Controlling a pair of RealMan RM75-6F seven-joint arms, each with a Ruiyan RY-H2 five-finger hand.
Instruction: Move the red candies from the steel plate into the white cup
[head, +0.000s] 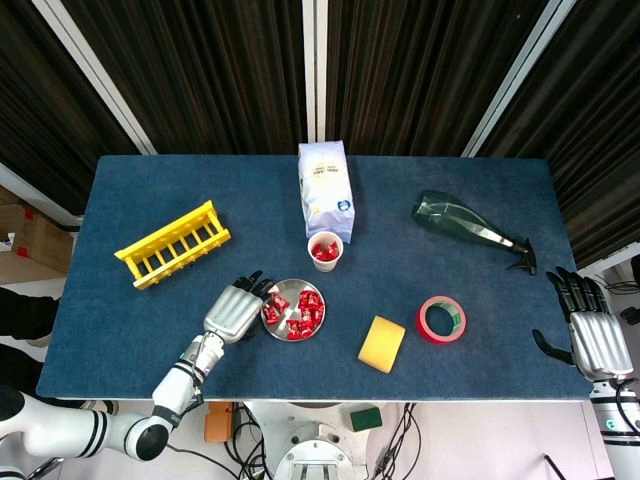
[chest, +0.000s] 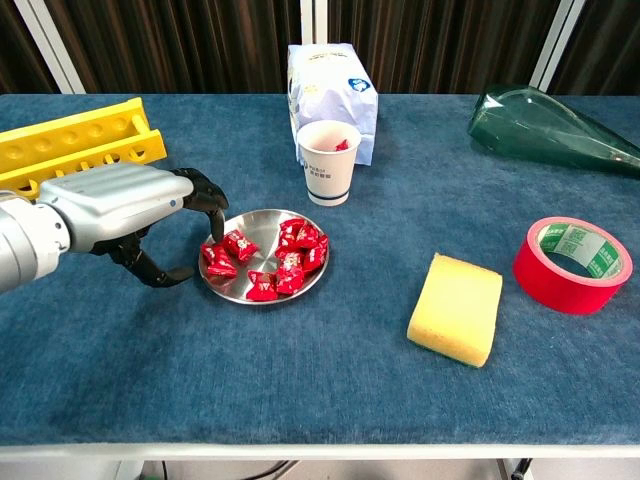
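The steel plate (chest: 262, 217) (head: 279, 330) lies in the middle of the blue table and holds several red candies (chest: 288, 256) (head: 299, 312). Behind it stands the white cup (chest: 329, 170) (head: 326, 259) with red candies inside (chest: 343, 145). My left hand (chest: 128, 213) (head: 232, 312) hovers low at the plate's left rim. Its fingers (chest: 205, 196) curl down toward the leftmost candy (chest: 218, 257), thumb apart below, and hold nothing. My right hand (head: 590, 335) hovers with spread fingers at the table's right edge, seen only in the head view.
A yellow rack (chest: 70, 142) (head: 172, 243) sits at the far left. A white bag (chest: 331, 82) stands behind the cup. A green spray bottle (chest: 545, 127), a red tape roll (chest: 572, 263) and a yellow sponge (chest: 456, 307) lie to the right.
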